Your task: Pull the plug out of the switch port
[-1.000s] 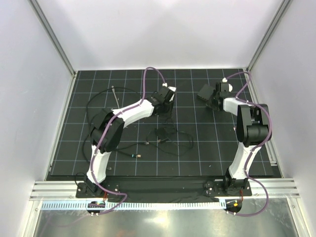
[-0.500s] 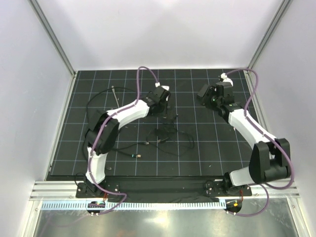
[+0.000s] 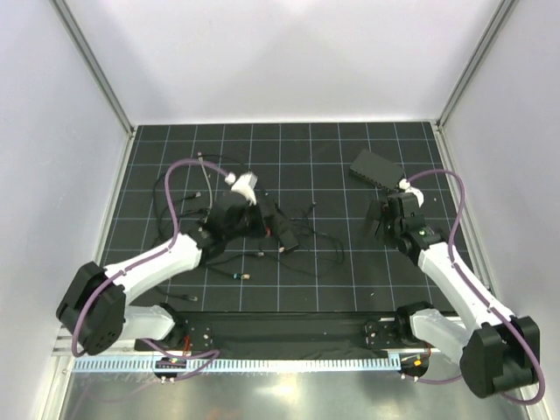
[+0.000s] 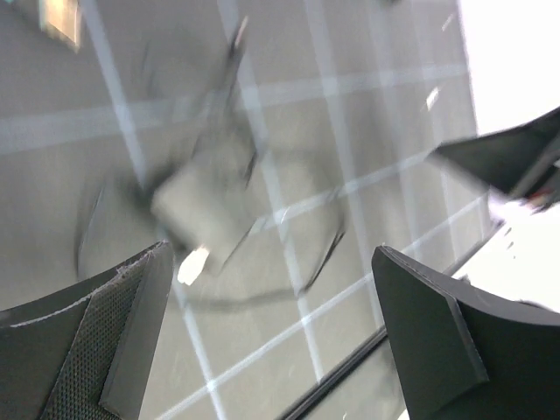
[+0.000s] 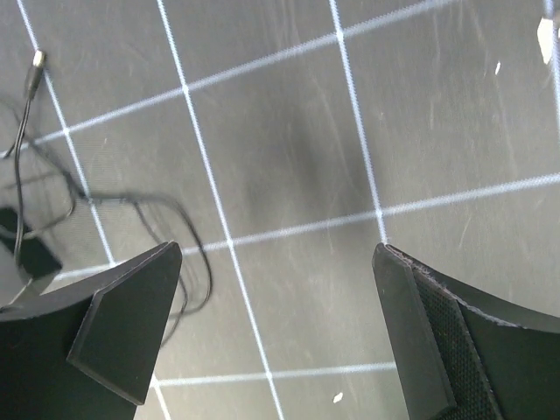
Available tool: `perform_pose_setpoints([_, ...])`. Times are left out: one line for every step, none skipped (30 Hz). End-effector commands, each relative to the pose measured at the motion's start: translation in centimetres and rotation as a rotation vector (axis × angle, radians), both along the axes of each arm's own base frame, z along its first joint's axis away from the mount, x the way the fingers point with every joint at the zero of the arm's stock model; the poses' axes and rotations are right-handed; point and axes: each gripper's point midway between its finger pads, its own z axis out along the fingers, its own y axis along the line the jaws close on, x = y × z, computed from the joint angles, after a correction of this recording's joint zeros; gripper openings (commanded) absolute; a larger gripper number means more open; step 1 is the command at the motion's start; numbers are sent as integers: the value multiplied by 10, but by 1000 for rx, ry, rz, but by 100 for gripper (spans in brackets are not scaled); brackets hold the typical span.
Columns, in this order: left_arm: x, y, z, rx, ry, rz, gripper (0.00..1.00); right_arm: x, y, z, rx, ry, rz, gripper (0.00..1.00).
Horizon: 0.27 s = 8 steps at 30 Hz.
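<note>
switch box: a flat matte-black box (image 3: 376,166) lying on the far right of the mat (image 3: 350,280), just beyond the right gripper (image 5: 276,254) and apart from it.
switch port: 1 of a row along a long edge of the box; too small to make out from above, and neither wrist view shows it.
plug: no cable visibly runs into the box, so whether a plug sits in a port cannot be told.
left gripper: (image 4: 271,262) fingers spread wide and empty, hovering over the small black block (image 4: 206,206); this view is blurred.
right gripper: fingers wide apart, holding nothing, above bare mat with thin wires (image 5: 122,199) to one side.
handling: the box looks light and rigid, with a smooth shell likely to slide when the plug is tugged. best to have 1 gripper pinch it across its flat faces while the other takes the plug's hard body, not the soft cable, and draws straight out.
surface: flat black mat with a white grid, probably offering little grip.
room: white panels (image 3: 289,61) on 3 sides with aluminium posts (image 3: 92,66); the box sits near the right wall, so that side is tight.
</note>
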Motion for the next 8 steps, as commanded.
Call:
perform_pose_setpoints([-20,-6,-7,-168,44,-17,100,-9,11,12,77,-27,-2,100])
perform_pose_setpoints([-24,-3,0,-190,26,-14,100,-10,12,13,88,-30,-1,100])
perform_pose_setpoints([-31,2,-11,-192,37,-13,100,-12,20,13,120,-27,34,100])
perform_pose_setpoints([-34,4,-9,-215,33,-8,100,-10,25,10,139,-35,59,100])
perform_pose_setpoints([-38,8,0,-247,9,-7,100,-9,30,6,154,-26,78,100])
perform_pose_setpoints([-41,6,15,-306,-38,-35,100,-11,40,5,191,-11,118,100])
perform_pose_setpoints([-50,9,8,-336,-25,-41,100,-12,58,6,271,-17,192,100])
perform_pose_setpoints([-58,10,27,-404,-76,-69,100,-14,73,12,340,-37,256,100])
